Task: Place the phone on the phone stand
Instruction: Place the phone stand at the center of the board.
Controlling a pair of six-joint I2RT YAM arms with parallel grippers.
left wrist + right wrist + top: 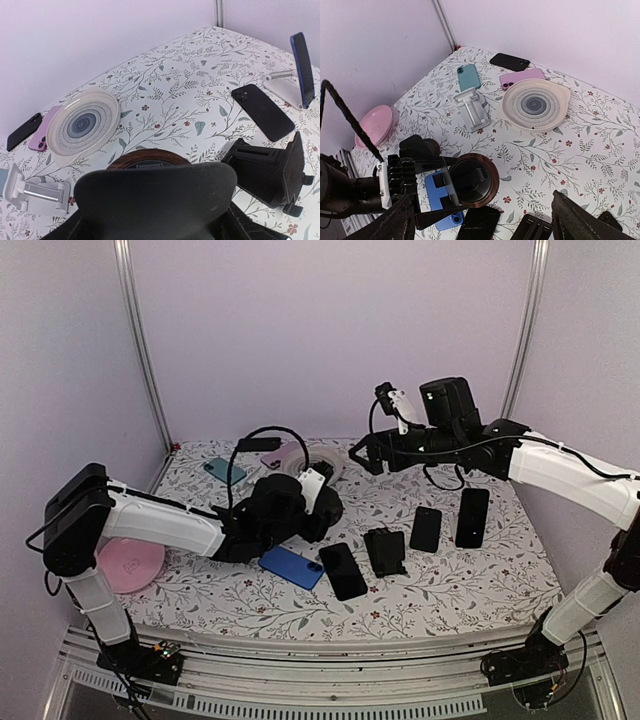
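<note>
Two arms from above: left gripper (305,520) low beside the blue phone (290,565), which lies flat near the table's (480,590) front edge.
Left wrist: can't tell the grip; brown-rimmed round stand (150,157) directly below.
Right wrist: right gripper (481,200) spread wide, holding nothing.

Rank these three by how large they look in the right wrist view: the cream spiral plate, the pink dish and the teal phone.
1. cream spiral plate
2. pink dish
3. teal phone

None look alike in size.
</note>
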